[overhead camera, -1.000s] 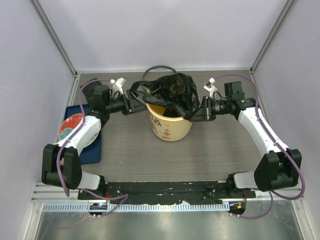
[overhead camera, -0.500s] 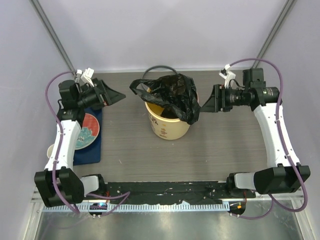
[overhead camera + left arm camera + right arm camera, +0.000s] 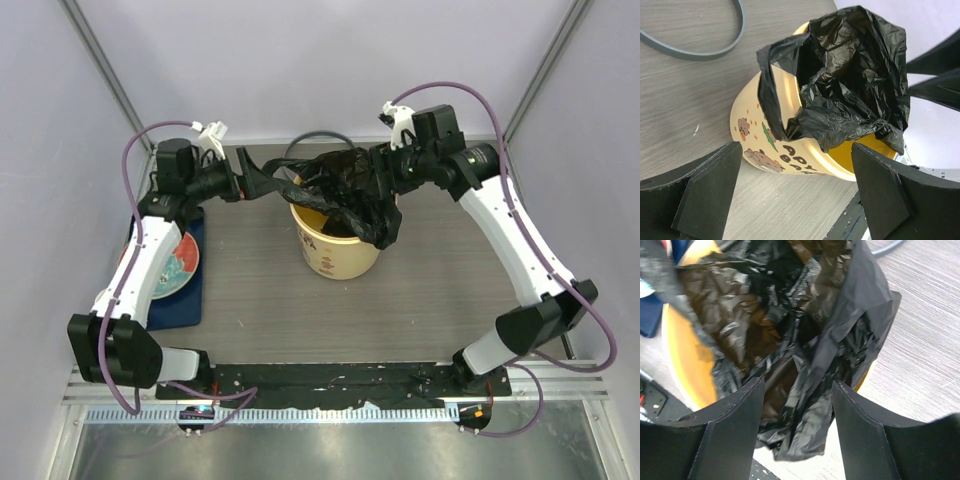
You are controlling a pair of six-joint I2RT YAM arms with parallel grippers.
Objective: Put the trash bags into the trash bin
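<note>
site: grey wood-grain table (image 3: 260,290). the cream-yellow cylindrical trash bin (image 3: 345,258) with capybara pictures stands upright at centre. a crinkly glossy black plastic trash bag (image 3: 345,185) is bunched in its mouth, draped over the rim, with one flap hanging outside at 3 o'clock.

surroundings: a thin dark grey hoop (image 3: 316,133) lies flat at 12 o'clock of the bin. a round red-and-teal patterned plate (image 3: 172,262) sits on a dark blue mat (image 3: 175,305), well apart at 9 o'clock.

tools: the left gripper (image 3: 258,180) is spread wide and holds nothing, just beside the bag at 10 o'clock. the right gripper (image 3: 378,170) is parted over the bag's 1 o'clock edge, with nothing clamped.

change: one second ago both grippers were at the bag's edges. half a second ago both stood slightly out to the sides. both are now back at the bag. bin and bag are unmoved.
</note>
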